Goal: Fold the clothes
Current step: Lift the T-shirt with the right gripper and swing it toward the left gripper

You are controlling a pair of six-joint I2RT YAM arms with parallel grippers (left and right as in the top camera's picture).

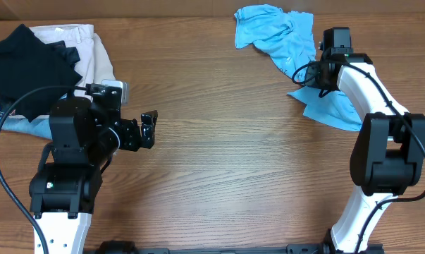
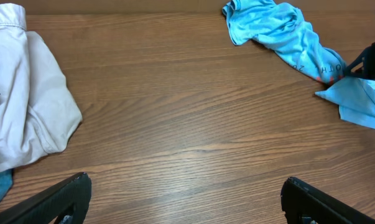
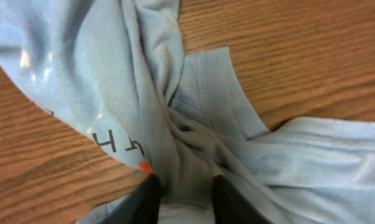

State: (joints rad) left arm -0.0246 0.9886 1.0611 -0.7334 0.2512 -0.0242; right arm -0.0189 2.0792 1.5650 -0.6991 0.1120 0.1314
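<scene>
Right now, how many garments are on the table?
4: a sky-blue T-shirt far right, with the right gripper closing on it; a black garment, beige trousers and a blue piece piled far left. More may be hidden beneath.

The wooden worktop [image 1: 233, 141] is brown with a clear lengthwise grain. At its far left corner lies a heap of clothing. A crumpled black garment [image 1: 22, 70] lies on top, partly covering a pair of beige trousers [image 1: 92, 53] whose pale cloth spreads out to the right of it. A strip of blue denim [image 1: 8, 123] shows under the heap's near edge, touching the black garment.
</scene>
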